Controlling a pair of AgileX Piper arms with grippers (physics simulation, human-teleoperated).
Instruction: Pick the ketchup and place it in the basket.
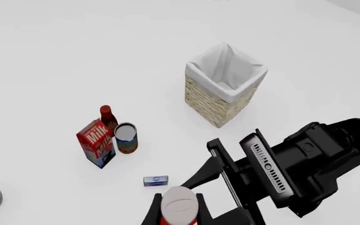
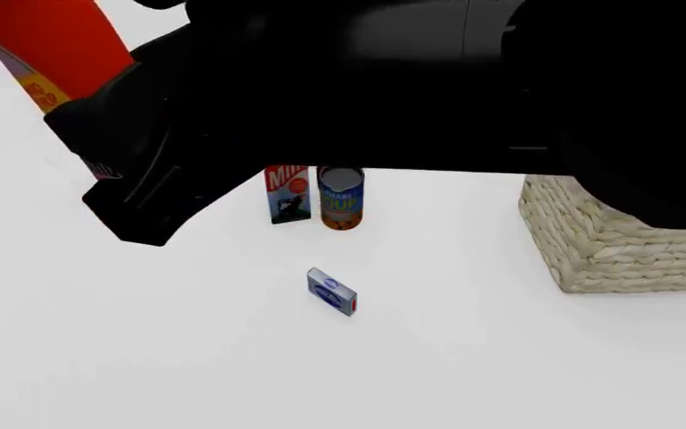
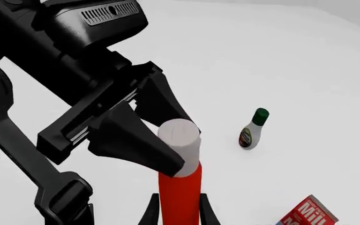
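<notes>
Right wrist view: handover step, I think. The ketchup [image 3: 180, 187] is aloft, well apart from the basket [image 1: 217, 108]. My left claw [image 1: 178, 213] is clamped at its white cap. My right claw [image 3: 177, 213] flanks the red body, but I can't tell if it grips. Next: confirm the right grip, free the left, carry over the basket.

Super bright, flat, even light in all 3 renders, the white table [image 2: 474, 357] nearly blown out, barely any shadows, no blur or glare, just an unlit black arm [image 2: 439, 80] swallowing the front view.
</notes>
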